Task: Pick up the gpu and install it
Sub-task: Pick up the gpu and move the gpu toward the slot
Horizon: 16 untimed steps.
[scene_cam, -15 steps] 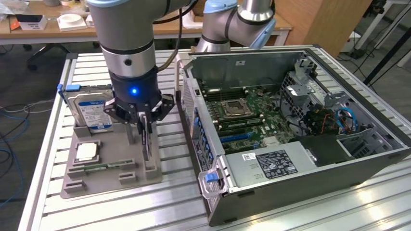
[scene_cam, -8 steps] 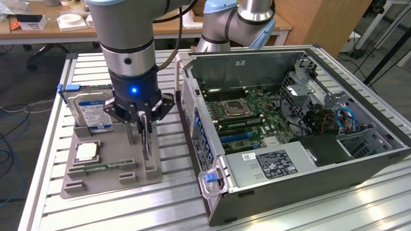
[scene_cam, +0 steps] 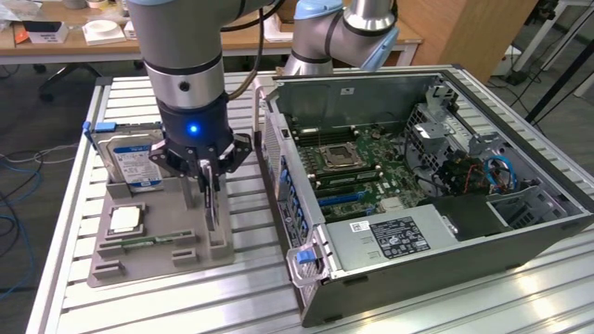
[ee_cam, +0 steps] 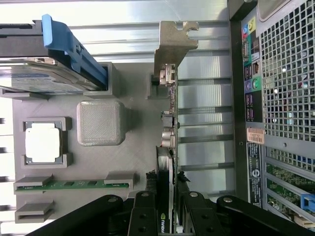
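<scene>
Gpu (ee_cam: 169, 132), gripped by end effector (ee_cam: 166, 204), hangs between hard drive (scene_cam: 135, 158) and computer case (scene_cam: 436, 268).

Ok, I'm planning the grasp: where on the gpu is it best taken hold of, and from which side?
Its upper long edge, from straight above, pinching the two flat faces. The gpu stood on edge in the grey holder, so only that thin edge was free, away from the metal bracket.

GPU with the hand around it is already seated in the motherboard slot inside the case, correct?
No. The hand is around the gpu, but the exterior view shows the card held on edge just above the grey holder tray beside the computer case, not in a slot.
</scene>
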Available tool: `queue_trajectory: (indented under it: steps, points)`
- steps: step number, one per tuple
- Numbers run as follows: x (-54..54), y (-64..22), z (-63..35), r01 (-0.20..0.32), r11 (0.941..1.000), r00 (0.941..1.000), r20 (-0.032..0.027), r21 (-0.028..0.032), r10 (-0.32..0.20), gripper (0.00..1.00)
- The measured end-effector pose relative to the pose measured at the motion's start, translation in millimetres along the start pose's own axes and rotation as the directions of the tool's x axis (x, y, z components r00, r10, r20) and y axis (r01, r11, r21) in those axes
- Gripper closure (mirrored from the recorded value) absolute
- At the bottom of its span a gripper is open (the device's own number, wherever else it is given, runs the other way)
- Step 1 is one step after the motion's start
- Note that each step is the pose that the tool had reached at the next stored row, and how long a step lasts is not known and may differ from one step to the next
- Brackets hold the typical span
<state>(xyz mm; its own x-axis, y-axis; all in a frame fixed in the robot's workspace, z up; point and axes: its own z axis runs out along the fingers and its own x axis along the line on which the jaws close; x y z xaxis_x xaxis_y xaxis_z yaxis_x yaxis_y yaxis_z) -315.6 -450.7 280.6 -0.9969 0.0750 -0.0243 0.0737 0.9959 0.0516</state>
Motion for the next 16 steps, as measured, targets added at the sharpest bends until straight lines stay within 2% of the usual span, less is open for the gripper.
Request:
queue_trajectory:
  steps: [16]
  points:
    - [-0.2,0.5,-10.5,0.000,1.0000,1.0000,-0.0002,0.0002,0.000,0.74]
